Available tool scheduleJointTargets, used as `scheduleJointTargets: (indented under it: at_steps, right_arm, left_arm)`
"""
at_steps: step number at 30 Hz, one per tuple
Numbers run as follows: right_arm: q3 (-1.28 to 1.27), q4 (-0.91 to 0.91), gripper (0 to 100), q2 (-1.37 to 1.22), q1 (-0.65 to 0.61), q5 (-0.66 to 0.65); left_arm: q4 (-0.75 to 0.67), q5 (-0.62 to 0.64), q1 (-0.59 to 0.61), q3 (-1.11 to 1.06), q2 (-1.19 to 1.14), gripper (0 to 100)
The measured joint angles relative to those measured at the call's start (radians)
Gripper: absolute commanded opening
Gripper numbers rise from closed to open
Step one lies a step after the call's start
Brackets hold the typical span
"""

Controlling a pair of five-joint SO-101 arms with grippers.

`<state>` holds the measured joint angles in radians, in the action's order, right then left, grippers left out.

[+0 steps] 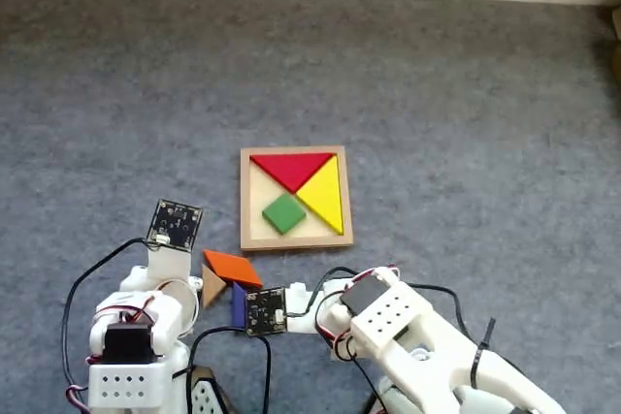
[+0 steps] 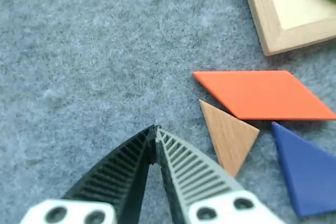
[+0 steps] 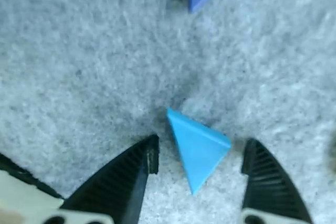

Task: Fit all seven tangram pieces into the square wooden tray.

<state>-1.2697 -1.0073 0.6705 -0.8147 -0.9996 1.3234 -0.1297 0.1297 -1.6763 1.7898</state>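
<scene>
Grey carpet (image 1: pixel 466 94) bears wooden tray (image 1: pixel 245 201).

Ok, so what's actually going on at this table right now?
Two robot arms are filling a square wooden tray with tangram pieces. The red triangle, yellow triangle and green square are already in. The right pincer is open with a finger either side of the light blue triangle on the carpet. The left pincer is shut beside the orange parallelogram, wooden triangle and dark blue triangle.
</scene>
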Motion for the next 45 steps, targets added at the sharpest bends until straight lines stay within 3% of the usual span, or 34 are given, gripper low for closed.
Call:
scheduleJointTargets:
  at_steps: [10, 18, 32, 39, 45]
  right_arm:
    - [-0.002, 0.002, 16.7, 0.000, 0.000, 0.000]
    - [0.032, 0.002, 4.0, -0.014, 0.000, 0.000]
    - [0.222, -0.009, 4.3, -0.015, 0.052, 0.000]
    - [0.229, -0.011, 24.8, -0.017, 0.061, 0.049]
    - [0.229, -0.006, 25.5, -0.017, -0.041, 0.152]
  left_arm:
    - [0.000, 0.000, 0.000, 0.000, 0.000, 1]
    - [0.000, 0.000, 0.000, 0.000, 0.000, 1]
    - [0.000, 0.000, 0.000, 0.000, 0.000, 1]
    - [0.000, 0.000, 0.000, 0.000, 0.000, 1]
    - [0.000, 0.000, 0.000, 0.000, 0.000, 1]
